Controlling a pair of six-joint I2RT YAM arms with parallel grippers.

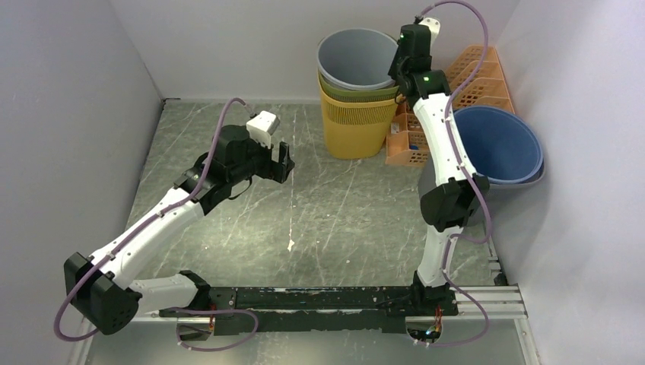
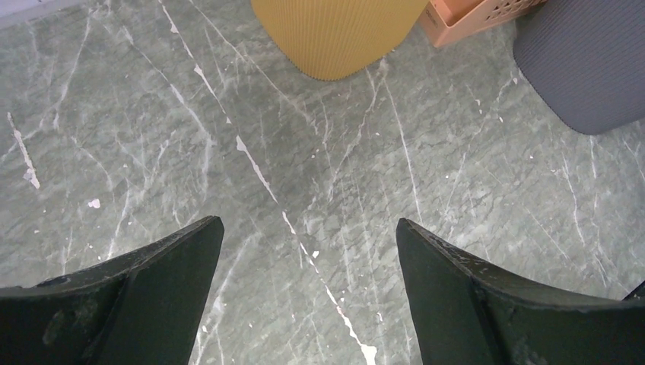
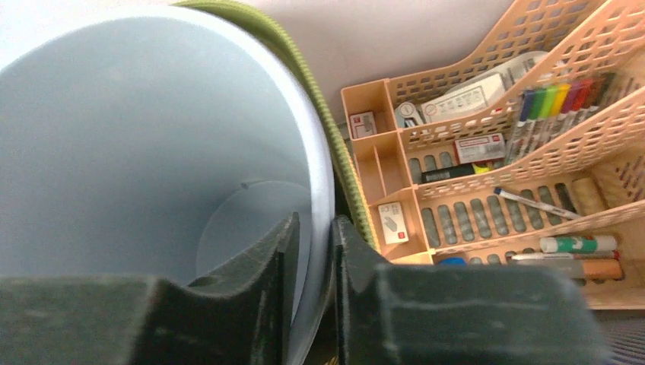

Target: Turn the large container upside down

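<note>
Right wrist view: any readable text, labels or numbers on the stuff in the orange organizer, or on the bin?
No text can be read here.
Blurred: print on the white box in the orange organizer.
Too small: small boxes with red marks.
Blurred: label on the green marker.
No markings visible on the grey bin.

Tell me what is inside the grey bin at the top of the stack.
The grey bin shows a bare inner wall and part of a round floor, nothing on it. The right gripper, pinching its rim, covers the nearest floor.
</note>
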